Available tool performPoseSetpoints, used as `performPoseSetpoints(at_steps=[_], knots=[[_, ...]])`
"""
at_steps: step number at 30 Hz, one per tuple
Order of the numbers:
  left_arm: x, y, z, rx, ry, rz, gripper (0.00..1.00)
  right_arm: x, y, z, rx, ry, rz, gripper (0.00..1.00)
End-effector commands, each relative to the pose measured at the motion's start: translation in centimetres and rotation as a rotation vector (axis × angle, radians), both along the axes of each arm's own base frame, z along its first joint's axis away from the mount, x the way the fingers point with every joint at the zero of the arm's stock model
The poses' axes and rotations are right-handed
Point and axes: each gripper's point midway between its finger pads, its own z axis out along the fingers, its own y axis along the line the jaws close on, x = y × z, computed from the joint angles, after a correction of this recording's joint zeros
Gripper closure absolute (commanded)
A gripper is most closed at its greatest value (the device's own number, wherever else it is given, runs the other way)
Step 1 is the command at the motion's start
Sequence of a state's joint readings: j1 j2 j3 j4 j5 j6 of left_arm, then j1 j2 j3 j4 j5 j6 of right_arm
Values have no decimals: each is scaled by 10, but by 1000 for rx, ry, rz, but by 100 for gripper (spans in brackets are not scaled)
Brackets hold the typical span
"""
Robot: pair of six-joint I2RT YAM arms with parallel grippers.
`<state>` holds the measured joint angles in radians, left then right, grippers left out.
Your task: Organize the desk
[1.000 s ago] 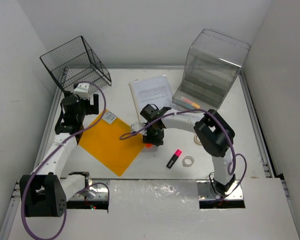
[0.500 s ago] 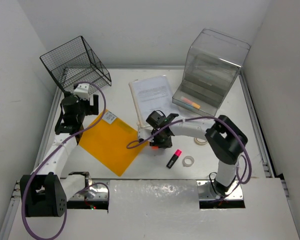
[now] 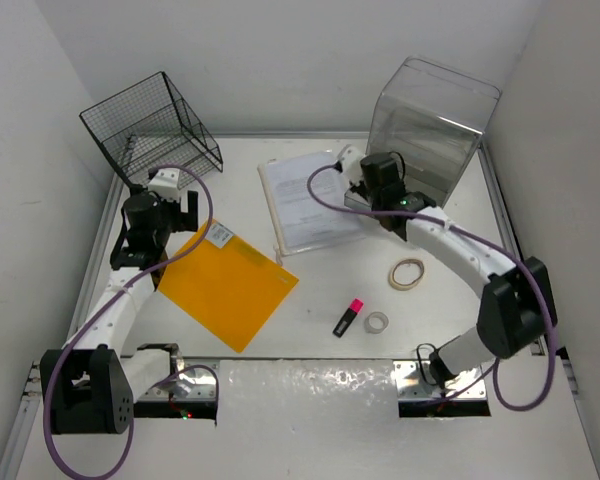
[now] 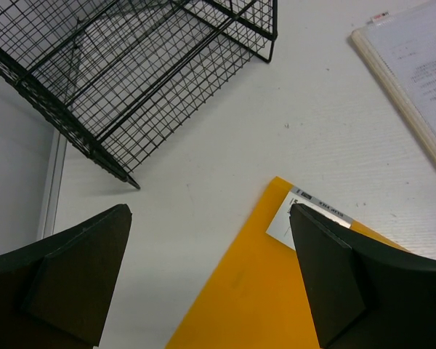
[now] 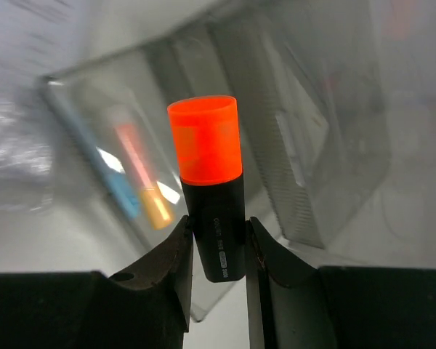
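Note:
The desk (image 3: 310, 335) is a white tabletop with silver rails. My right gripper (image 3: 372, 185) is raised in front of the clear plastic drawer box (image 3: 430, 120). In the right wrist view it (image 5: 218, 233) is shut on a black highlighter with an orange cap (image 5: 207, 182), held upright before the box's drawer (image 5: 131, 182), where several coloured pens lie blurred. My left gripper (image 3: 185, 210) is open and empty above the labelled corner of a yellow folder (image 3: 225, 285), which also shows in the left wrist view (image 4: 276, 291) between the fingers of the gripper (image 4: 209, 214).
A black wire rack (image 3: 155, 125) lies tipped at the back left. A stack of printed papers (image 3: 305, 195) lies at the back middle. A pink highlighter (image 3: 348, 317), a small tape roll (image 3: 377, 322) and a thin ring (image 3: 407, 273) lie at the front right.
My right gripper has lifted the orange highlighter from beside the folder's right edge and swung it to the back right, up to the drawer box. The left arm has not moved.

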<state>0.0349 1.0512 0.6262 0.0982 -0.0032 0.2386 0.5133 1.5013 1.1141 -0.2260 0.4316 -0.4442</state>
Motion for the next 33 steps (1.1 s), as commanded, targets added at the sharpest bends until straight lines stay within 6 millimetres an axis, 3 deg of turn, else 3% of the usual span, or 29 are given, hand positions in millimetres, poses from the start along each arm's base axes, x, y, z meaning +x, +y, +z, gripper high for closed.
performPoseSetpoints(at_steps=[1,3,6,9,11,12,13,20,22,23,24,25,26,27,29,30,32,33], knots=[[2,1,18,4,-69,-15,10,31,-45,11,-132,-103,-209,100],[3,1,18,2,-69,-20,11,39,-51,-5,-189,-55,-223,100],[3,-1,15,1,-62,-29,10,51,-61,-11,-208,-29,-264,99],[3,-2,13,-2,-53,-35,10,58,-68,-13,-253,-12,-289,92],[3,-3,12,-3,-51,-39,10,58,-73,-18,-293,25,-316,79],[3,-4,11,-3,-50,-44,10,57,-74,-17,-294,26,-331,58],[3,-4,11,-4,-48,-47,10,55,-76,-14,-296,29,-341,52],[5,-6,4,-10,-27,-58,11,29,-61,30,-185,-7,-288,25],[5,-6,4,-11,-25,-60,11,7,-43,43,-137,5,-248,23],[5,-5,4,-10,-25,-57,11,-7,-14,39,-66,29,-184,22],[5,-6,3,-10,-24,-58,11,-20,2,36,-30,46,-151,22],[5,-6,3,-7,-25,-59,11,-39,12,19,-20,88,-130,21],[5,-6,3,-7,-25,-58,11,-56,32,12,145,111,-164,21],[5,-6,2,-8,-24,-59,11,-79,51,-13,243,192,-168,23],[5,-6,3,-9,-27,-59,11,-105,82,-34,582,303,-265,30],[5,-7,2,-10,-24,-63,11,-124,98,-61,697,394,-253,33],[4,-8,2,-14,-20,-67,11,-144,117,-74,875,426,-321,38],[4,-9,2,-16,-20,-73,11,-149,112,-80,918,370,-347,38]])
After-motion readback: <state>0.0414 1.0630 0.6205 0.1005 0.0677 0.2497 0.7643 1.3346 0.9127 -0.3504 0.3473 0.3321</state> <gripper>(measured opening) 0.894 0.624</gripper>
